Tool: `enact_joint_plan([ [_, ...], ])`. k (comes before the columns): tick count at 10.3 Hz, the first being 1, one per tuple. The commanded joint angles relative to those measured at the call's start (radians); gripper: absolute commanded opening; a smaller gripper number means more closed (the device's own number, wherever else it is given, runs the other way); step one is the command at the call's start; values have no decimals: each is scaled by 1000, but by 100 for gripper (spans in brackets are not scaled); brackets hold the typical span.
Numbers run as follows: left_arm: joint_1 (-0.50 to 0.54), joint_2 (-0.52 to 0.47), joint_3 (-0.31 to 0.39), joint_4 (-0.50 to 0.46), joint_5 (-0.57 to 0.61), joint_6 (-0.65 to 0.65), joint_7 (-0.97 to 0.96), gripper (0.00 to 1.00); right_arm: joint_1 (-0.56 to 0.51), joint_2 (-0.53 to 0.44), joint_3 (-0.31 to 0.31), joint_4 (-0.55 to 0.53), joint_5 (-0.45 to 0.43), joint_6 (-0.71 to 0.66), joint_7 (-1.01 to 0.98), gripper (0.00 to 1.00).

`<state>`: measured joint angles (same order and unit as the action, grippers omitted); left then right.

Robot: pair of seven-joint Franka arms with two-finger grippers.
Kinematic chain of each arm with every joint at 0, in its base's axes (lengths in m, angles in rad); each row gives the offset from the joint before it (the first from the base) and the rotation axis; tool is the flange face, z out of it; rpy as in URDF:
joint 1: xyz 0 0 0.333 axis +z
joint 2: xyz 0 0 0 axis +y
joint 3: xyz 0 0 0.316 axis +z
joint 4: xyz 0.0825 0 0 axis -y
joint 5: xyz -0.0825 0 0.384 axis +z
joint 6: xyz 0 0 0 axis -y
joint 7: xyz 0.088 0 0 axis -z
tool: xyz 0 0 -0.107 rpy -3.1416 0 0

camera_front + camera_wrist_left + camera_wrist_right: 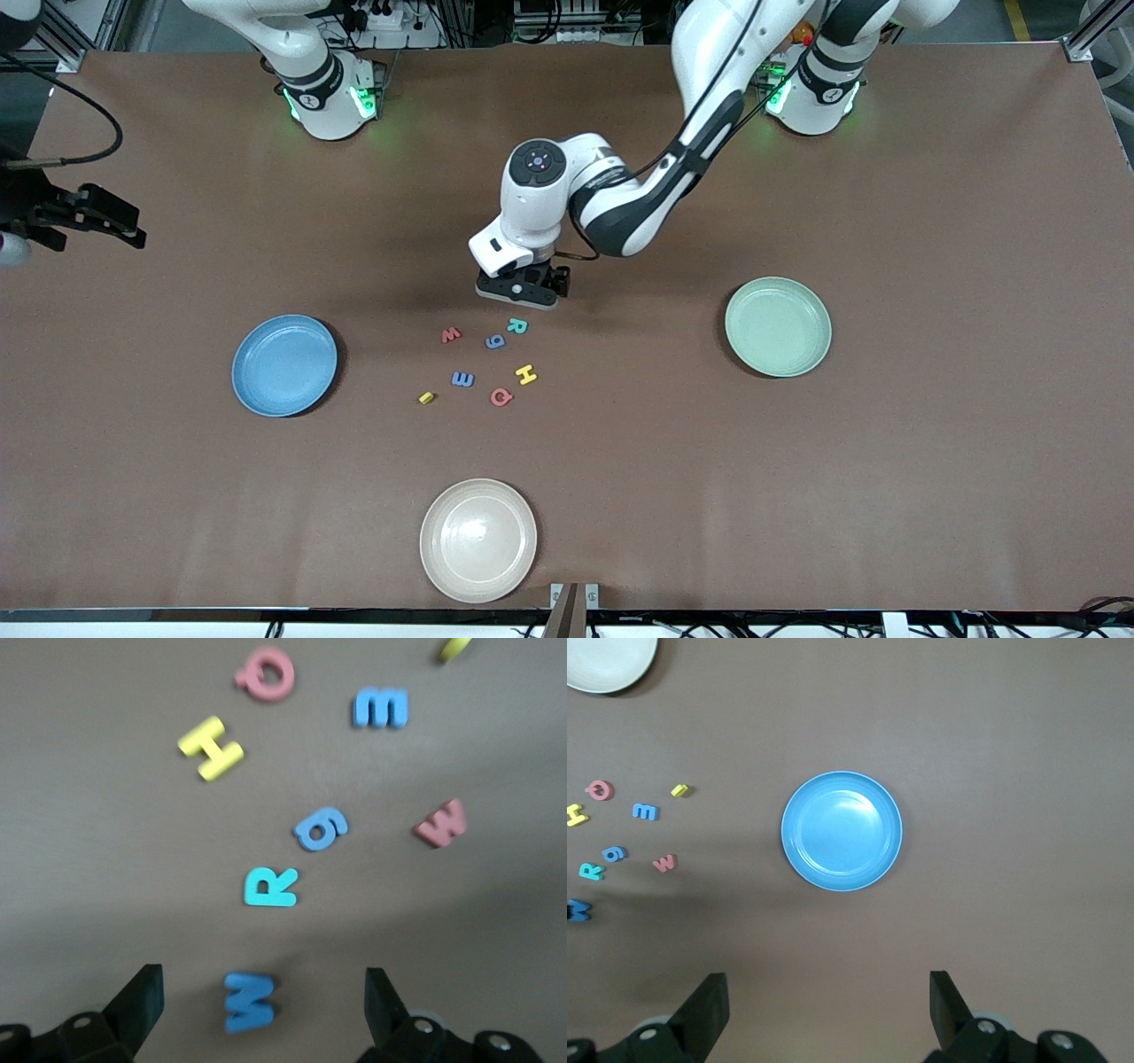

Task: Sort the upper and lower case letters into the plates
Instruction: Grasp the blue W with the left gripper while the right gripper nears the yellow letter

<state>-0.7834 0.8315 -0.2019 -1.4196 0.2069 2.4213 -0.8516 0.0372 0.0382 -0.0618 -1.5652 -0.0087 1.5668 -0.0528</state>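
From the front, the left end effector [523,288] hung low over the brown surface [797,487] beside the letters [485,363]. In its wrist view, wide fingers [137,1001] straddled a blue W [247,1000]. The right end effector [828,1010], wide too, waited above the blue plate [842,831].

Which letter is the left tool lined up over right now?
The blue foam W, between the open left tool fingers; the teal R and other letters lie nearer the front camera.
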Motion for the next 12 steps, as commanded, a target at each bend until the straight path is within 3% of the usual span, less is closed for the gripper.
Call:
enact_joint_plan([
  [1,-59,40,51,27,35,28,-70,100,0,77,8,8,-8,51,43,100],
  [6,-60,40,50,8,40,-83,-61,100,78,235,11,13,-8,176,333,100],
  [7,-62,43,49,5,32,-85,-61,86,113,268,11,17,-10,180,416,100],
  [12,-65,55,49,7,26,-94,-63,74,135,347,13,33,36,266,744,100],
])
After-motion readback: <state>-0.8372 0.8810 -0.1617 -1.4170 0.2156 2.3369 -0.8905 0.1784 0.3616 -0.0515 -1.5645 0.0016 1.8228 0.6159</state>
